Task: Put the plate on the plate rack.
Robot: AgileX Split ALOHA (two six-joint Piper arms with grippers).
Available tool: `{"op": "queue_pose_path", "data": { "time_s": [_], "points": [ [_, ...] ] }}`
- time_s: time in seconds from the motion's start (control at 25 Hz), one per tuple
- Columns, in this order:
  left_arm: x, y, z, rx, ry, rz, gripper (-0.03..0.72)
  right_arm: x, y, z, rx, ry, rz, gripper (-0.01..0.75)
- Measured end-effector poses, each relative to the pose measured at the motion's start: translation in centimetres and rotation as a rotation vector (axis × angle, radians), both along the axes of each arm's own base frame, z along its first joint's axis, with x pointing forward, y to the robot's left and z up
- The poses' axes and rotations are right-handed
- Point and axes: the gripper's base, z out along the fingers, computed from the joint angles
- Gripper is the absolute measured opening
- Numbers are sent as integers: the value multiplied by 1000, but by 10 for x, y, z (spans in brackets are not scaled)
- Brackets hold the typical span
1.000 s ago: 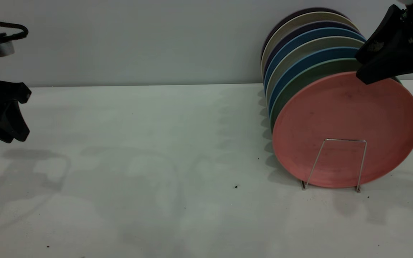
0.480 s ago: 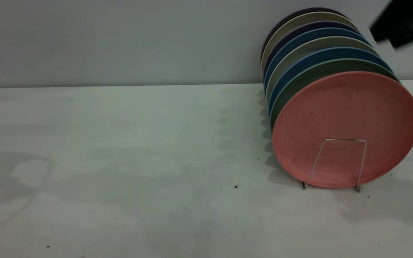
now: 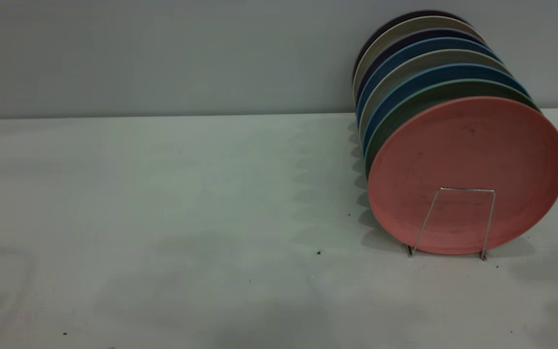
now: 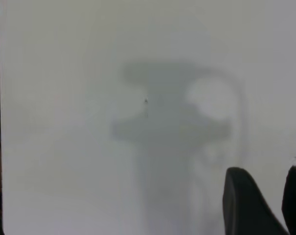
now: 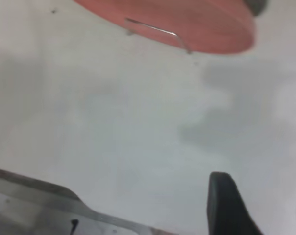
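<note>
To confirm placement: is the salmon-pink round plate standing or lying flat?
Standing on edge: the salmon-pink round plate sits behind the silver wire rack.

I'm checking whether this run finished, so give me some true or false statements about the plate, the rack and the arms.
1. The pink plate stands upright at the front of the row in the plate rack. True.
2. The right tool grips the pink plate's rim. False: it is away from the plate, above bare table, fingers apart.
3. A teal-green plate sits directly behind the pink one. True.
4. The pink plate lies flat on the table. False: it stands on edge behind the front wire loop.
5. The left tool holds a plate. False: it holds nothing, fingers apart.
</note>
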Motion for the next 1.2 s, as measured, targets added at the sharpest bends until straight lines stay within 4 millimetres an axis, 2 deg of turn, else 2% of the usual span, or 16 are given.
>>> {"op": "queue_pose_path", "data": {
  "time_s": [0.16,0.32,0.44,0.6,0.72,1.0,1.08,1.2],
  "points": [
    [-50,-10,12,-26,-76,-11,249,-48,1,18,-8,-61,7,369],
    [-95,-20,19,-60,-157,-29,306,-96,3,28,-6,-135,16,369],
    [-124,-25,19,-71,-195,-33,349,-130,5,31,-6,-202,22,370],
    [-157,-29,11,-69,-250,-36,357,-166,6,23,-7,-265,26,369],
    [-179,-33,2,-71,-292,-39,357,-187,7,6,-8,-266,30,373],
    [-232,-41,-20,-67,-388,-50,358,-219,7,-32,-13,-317,31,427],
    [-243,-42,-27,-64,-405,-53,358,-224,7,-40,-19,-353,26,433],
    [-249,-43,-40,-67,-384,-53,358,-228,6,-40,-30,-434,21,435]
  ]
}}
